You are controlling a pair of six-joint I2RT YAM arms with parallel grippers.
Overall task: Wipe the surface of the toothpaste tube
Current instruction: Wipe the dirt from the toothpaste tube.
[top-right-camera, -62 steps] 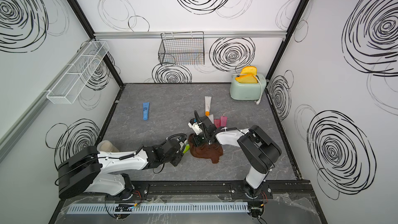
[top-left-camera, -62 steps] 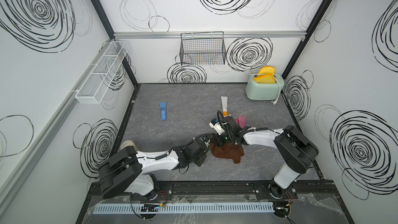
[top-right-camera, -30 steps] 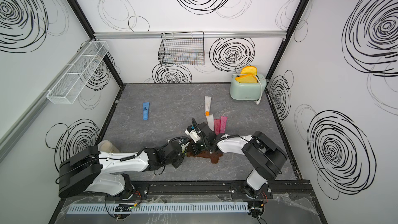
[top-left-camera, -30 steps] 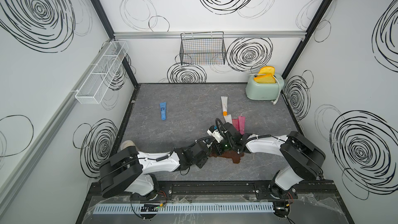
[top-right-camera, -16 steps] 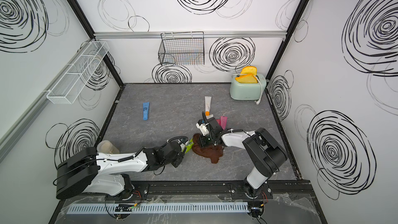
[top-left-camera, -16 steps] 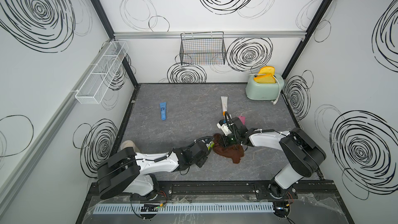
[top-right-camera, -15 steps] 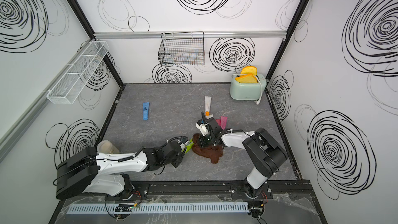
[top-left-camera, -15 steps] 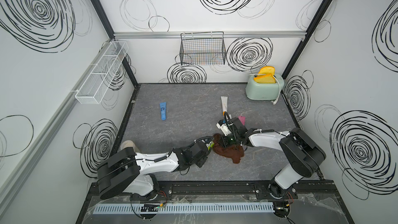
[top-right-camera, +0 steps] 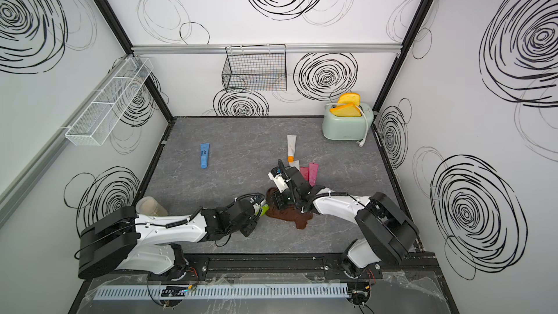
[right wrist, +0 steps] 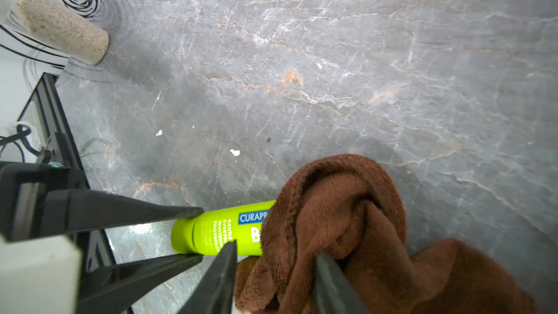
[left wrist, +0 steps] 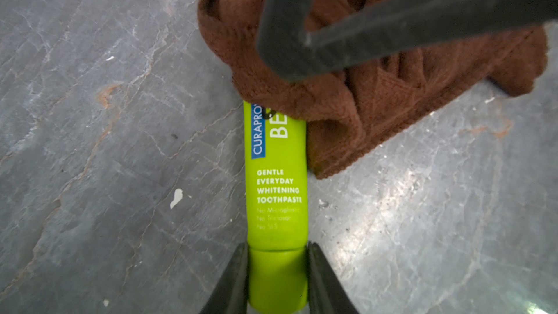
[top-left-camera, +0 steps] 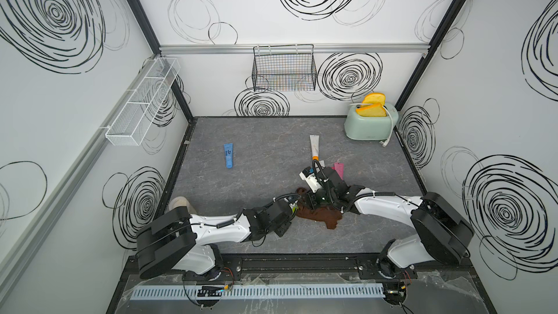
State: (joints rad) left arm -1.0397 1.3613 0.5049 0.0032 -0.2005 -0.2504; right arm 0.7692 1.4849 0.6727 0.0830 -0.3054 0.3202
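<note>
A lime-green toothpaste tube point(left wrist: 276, 182) lies flat on the grey stone-pattern floor near the front middle. My left gripper point(left wrist: 277, 247) is shut on its cap end, one finger on each side. A crumpled brown cloth point(right wrist: 347, 222) covers the tube's far end; both top views show the cloth point(top-left-camera: 320, 214) spread rightward from there. My right gripper point(right wrist: 276, 249) hangs over the cloth, jaws apart, a fold of cloth bulging between the fingers. Only a sliver of the green tube point(top-right-camera: 264, 206) shows in a top view, between the two grippers.
A blue tube point(top-left-camera: 228, 155) lies at mid-left. A white tube with an orange cap point(top-left-camera: 314, 146) and pink tubes point(top-left-camera: 338, 169) lie just behind the right arm. Toaster point(top-left-camera: 370, 123) at back right. A beige-filled jar point(top-left-camera: 181, 203) stands by the left wall.
My right gripper was shut on the cloth and now has its jaws apart. It rose a little. The left gripper still holds the tube.
</note>
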